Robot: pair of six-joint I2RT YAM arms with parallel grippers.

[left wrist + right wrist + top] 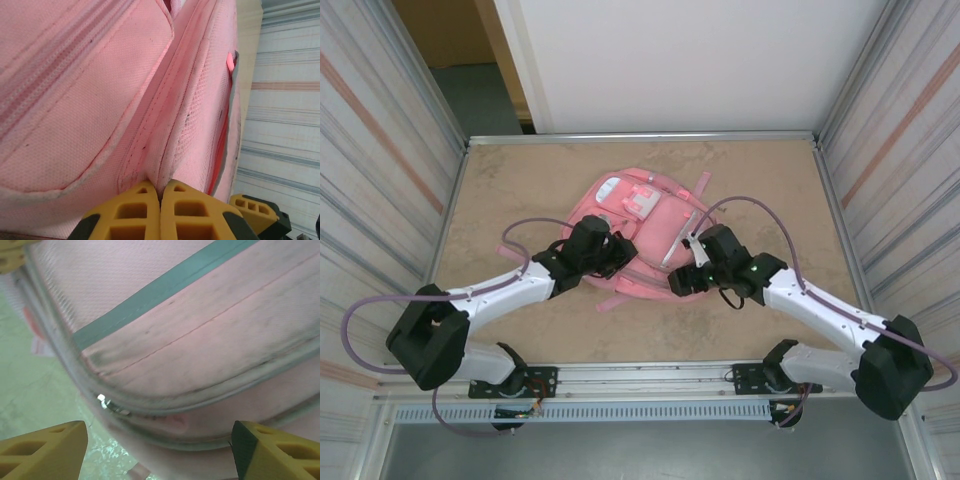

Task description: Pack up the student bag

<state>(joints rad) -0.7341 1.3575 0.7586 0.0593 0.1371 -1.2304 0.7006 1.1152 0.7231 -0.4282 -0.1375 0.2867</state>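
Large pink fabric student bag (640, 235) flat on bench; seam pinched by left gripper (159, 212), right gripper (157, 452) jaws wide at zipper pull (102, 399). Opening step judged; pull to be grasped next.

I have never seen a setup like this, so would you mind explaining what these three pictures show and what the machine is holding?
Two robot arms are bolted to the near edge of a table. The overhead picture looks down on both; the other two come from cameras on each wrist. A pink student bag lies on the table between them. The left gripper has its yellow fingers pressed together on a fold of the bag's fabric. The right gripper is open, its fingers wide apart just before the bag's zipper edge, where a small metal zipper pull glints.
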